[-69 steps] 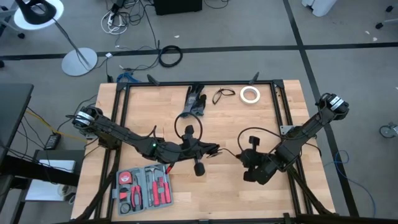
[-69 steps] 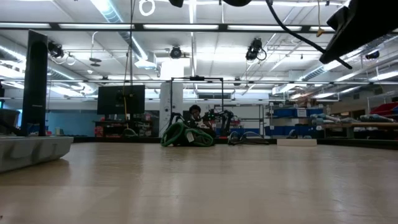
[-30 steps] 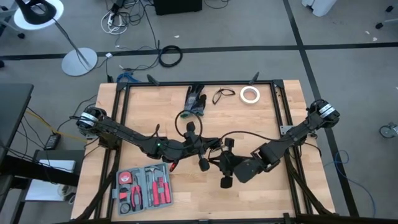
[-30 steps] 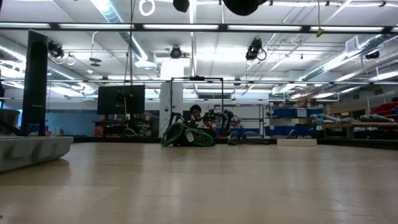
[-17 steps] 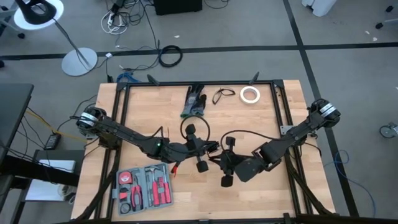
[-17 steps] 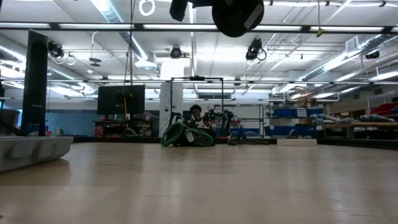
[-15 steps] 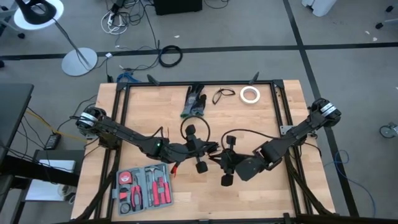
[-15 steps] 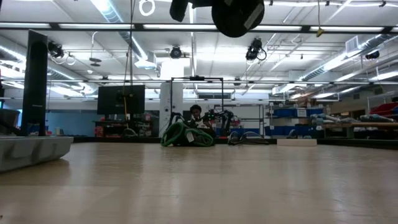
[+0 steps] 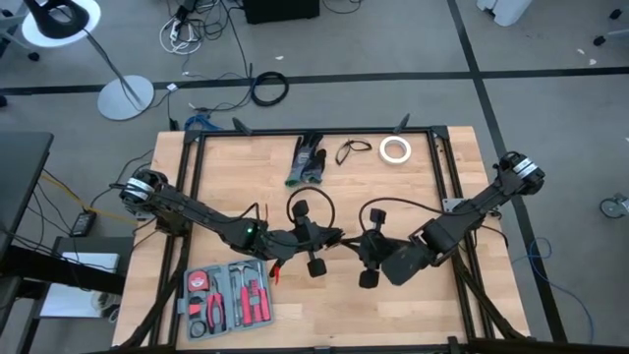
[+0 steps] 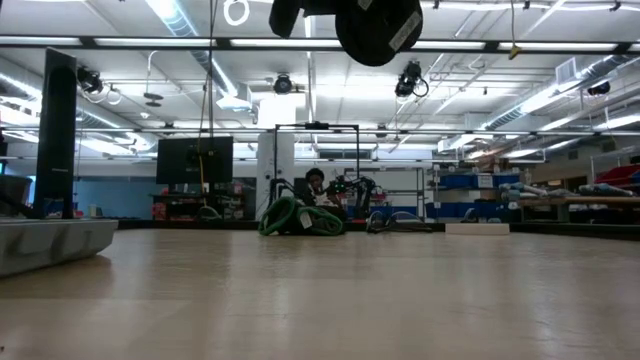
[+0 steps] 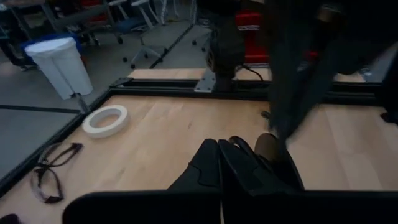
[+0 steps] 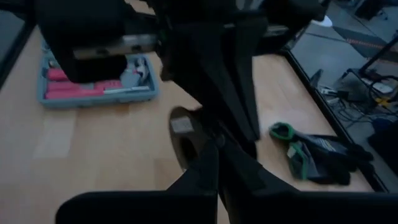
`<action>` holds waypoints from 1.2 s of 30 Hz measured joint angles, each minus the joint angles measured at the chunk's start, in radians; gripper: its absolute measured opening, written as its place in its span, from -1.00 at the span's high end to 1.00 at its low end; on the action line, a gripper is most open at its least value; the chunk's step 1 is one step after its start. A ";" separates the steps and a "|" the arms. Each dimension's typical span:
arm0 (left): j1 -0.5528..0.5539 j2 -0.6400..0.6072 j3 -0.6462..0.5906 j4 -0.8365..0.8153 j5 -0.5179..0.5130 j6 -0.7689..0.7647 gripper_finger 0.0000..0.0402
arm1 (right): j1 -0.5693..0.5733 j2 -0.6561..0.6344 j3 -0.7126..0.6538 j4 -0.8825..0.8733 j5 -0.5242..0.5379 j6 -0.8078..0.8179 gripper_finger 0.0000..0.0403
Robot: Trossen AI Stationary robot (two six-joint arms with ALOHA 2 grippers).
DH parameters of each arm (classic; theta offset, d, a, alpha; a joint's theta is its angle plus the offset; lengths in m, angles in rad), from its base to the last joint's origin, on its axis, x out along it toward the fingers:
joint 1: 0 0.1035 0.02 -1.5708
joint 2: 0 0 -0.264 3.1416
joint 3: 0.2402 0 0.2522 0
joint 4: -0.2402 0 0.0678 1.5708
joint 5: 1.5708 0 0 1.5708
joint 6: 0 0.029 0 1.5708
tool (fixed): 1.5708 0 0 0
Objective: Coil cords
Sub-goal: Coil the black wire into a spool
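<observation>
Both arms meet above mid-bench [image 9: 246, 177], left gripper [image 9: 329, 239] and right gripper [image 9: 366, 252] each with jaws clenched on the cords [image 9: 346, 239], held clear of the surface, apparently so the slack can be wound between them.

Grey floor [image 9: 550, 59] with dark seams; ceiling strip lights [image 10: 300, 42], perhaps shelving [image 10: 480, 190] behind.

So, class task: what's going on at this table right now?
The two arms meet over the table. The left gripper and right gripper are nearly tip to tip, with a dark round cord bundle raised off the wood beside them. The tape roll, glasses and tool case lie apart.
</observation>
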 joint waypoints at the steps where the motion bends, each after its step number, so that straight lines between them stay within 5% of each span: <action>1: 0.000 0.000 0.000 -0.004 0.012 -0.003 1.00 | 0.003 -0.003 0.000 -0.017 0.009 0.005 0.99; 26: -0.002 0.006 0.070 0.076 0.081 0.028 1.00 | 0.031 -0.013 0.004 -0.286 0.041 0.121 0.98; 36: -0.013 -0.006 0.079 0.159 0.097 0.022 1.00 | 0.013 -0.009 -0.006 -0.236 0.015 0.045 0.68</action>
